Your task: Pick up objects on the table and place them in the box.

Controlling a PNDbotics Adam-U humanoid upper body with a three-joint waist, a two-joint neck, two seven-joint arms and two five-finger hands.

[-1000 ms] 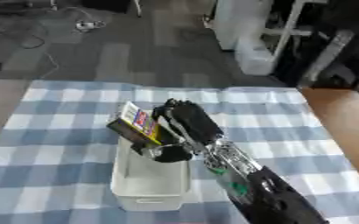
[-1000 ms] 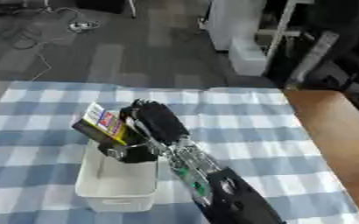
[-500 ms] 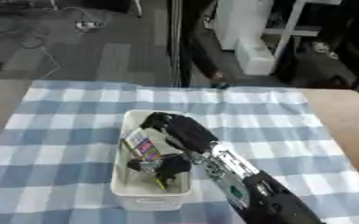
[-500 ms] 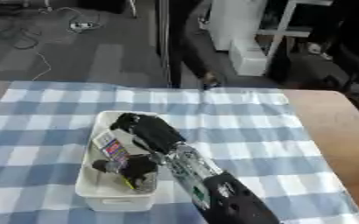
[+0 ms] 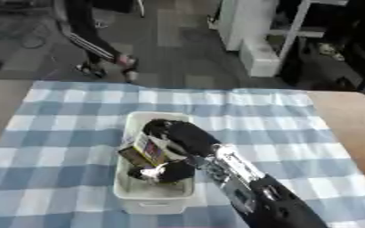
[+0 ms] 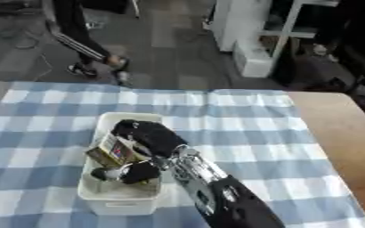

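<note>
The small colourful carton (image 5: pixel 144 150) sits inside the white box (image 5: pixel 153 194), your right hand (image 5: pixel 176 139) curled round it.

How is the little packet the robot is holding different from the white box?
The packet is small, dark and colourful with a printed label; the box is bigger and plain white. The packet is tilted, while the box sits flat on the checked cloth. The right hand is curled round the packet; nothing grips the box. Both are roughly rectangular, and the packet is down inside the box.
</note>
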